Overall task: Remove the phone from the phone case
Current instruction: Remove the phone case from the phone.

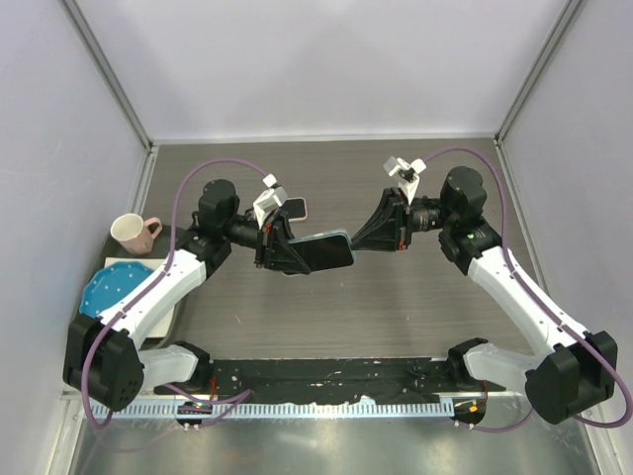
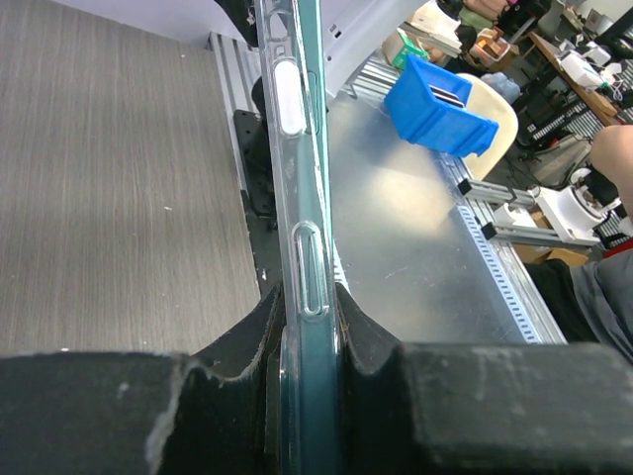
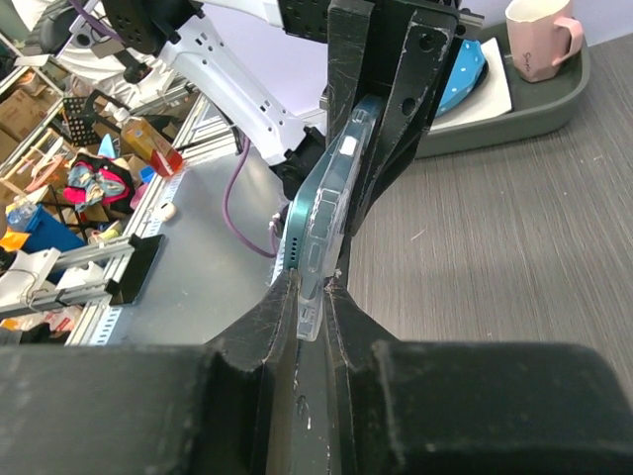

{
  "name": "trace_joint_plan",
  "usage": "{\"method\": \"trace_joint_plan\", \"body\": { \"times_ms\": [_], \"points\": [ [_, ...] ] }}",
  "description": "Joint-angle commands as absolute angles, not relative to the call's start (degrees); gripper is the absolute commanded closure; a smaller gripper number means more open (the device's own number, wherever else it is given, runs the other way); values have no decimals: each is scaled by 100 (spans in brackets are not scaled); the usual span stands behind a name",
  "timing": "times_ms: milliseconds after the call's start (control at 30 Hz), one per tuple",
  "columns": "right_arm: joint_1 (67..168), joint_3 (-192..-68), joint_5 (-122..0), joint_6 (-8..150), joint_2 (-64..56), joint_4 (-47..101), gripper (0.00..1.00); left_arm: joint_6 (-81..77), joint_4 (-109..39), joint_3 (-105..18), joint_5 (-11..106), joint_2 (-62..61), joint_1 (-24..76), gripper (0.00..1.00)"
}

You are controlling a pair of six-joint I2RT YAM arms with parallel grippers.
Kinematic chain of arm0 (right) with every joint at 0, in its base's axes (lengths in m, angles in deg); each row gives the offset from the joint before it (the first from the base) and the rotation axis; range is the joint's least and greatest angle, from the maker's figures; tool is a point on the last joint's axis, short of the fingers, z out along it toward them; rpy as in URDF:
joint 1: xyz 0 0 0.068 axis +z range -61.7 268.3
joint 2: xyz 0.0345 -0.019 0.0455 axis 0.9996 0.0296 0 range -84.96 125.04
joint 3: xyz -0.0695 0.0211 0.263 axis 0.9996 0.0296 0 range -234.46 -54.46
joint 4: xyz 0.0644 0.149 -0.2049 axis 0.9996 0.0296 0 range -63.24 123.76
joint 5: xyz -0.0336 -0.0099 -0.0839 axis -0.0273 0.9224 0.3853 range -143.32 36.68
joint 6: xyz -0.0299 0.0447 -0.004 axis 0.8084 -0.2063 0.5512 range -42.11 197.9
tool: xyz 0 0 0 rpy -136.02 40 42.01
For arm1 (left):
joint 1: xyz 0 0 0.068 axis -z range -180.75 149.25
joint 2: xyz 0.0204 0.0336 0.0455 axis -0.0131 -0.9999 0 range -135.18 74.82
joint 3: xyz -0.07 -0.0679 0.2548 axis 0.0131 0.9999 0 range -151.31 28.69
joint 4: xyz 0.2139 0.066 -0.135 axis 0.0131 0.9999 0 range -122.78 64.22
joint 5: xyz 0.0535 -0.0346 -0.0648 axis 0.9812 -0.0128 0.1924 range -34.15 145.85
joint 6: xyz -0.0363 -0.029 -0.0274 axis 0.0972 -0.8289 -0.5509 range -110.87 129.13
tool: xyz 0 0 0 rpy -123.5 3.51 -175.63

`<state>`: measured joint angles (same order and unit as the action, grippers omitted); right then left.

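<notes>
The phone is sitting inside its clear case. Both are being held off the table in the middle of the top view, between the two arms. The left claw is clamping narrow across phone and case together, one pad on each face. The right claw is pinching narrow on the opposite corner, low in its own view. I cannot tell whether it is catching only the clear lip or the phone's edge as well.

That doubt is carrying the main risk. If the right claw is biting both layers, pulling will peel nothing. The arms will simply be tugging against each other until the weaker hold slips. The right claw's purchase is looking small, so the slick lip is likely to slide out first.

The left clamp is also pinning the case to the phone at its end, so the peel may stall there and bend the phone rather than free it.

If the case does let go suddenly, the phone may be hanging on friction alone and could be dropping onto the table. The mug at the left edge is standing well apart and is posing no threat.
</notes>
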<state>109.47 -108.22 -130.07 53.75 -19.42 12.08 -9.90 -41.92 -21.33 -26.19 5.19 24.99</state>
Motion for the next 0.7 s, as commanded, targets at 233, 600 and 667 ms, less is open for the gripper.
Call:
{"method": "trace_joint_plan", "body": {
  "times_ms": [233,600,667],
  "points": [
    [11203,-10895,-10861,6866,-1623,2403,88,-916,-4570,-2633,-3257,697,2878,100],
    [11203,-10948,-10324,6999,-1386,2439,88,4560,1617,-4312,-3907,696,2755,100],
    [11203,-10974,-10315,6963,-1333,2438,87,4604,1627,-4233,-3943,723,2738,100]
  ]
}}
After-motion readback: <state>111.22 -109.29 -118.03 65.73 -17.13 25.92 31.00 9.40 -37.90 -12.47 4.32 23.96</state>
